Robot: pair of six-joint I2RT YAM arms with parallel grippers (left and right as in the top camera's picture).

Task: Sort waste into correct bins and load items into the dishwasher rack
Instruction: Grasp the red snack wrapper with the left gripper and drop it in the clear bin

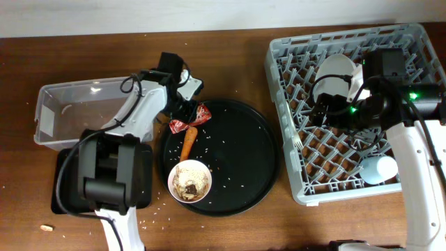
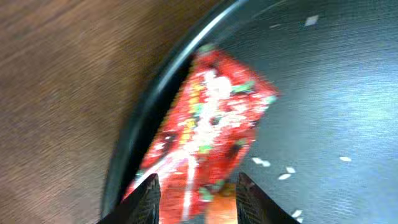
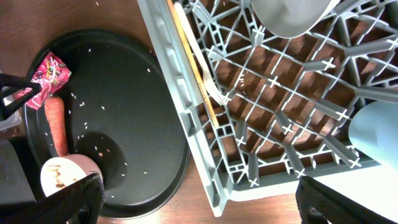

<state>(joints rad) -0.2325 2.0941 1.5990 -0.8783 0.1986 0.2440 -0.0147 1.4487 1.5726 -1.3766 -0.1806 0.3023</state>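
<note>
**tubs_n_trays:** where's the red snack wrapper (image 1: 189, 120) sitting right now? And has the left gripper (image 2: 198, 182) actually got it?

**rackhand:** It's on the far-left rim of the big round black tray (image 1: 244, 150), partly draped over the lip. The far end of the carrot piece (image 1: 189, 143) is just beside it, maybe touching. In the left wrist view the jaws are part-way in with the wrapper's near end between them. It's blurry though, and I honestly can't tell if they're biting or only straddling it. The right gripper (image 3: 196, 183) is spread wide over the dishwasher rack (image 1: 280, 104), nothing in it.

**tubs_n_trays:** how would you expect it to handle?

**rackhand:** My guess is it weighs next to nothing: thin crinkly film, slick and springy. It'll squash flat under the pads and could slide out if only one layer gets caught. I'd pinch the bunched near end where the folds stack up, not the flat printed middle. Nothing to break, so a firm squeeze is fine. Watch the carrot, since a low grab could nip it too, and the loose rice grains (image 2: 264, 163) might cling to the wrapper. After that it's a short hop left to the clear tub (image 1: 52, 94) or the shallow black tray (image 1: 63, 195), whichever takes wrappers.
</note>
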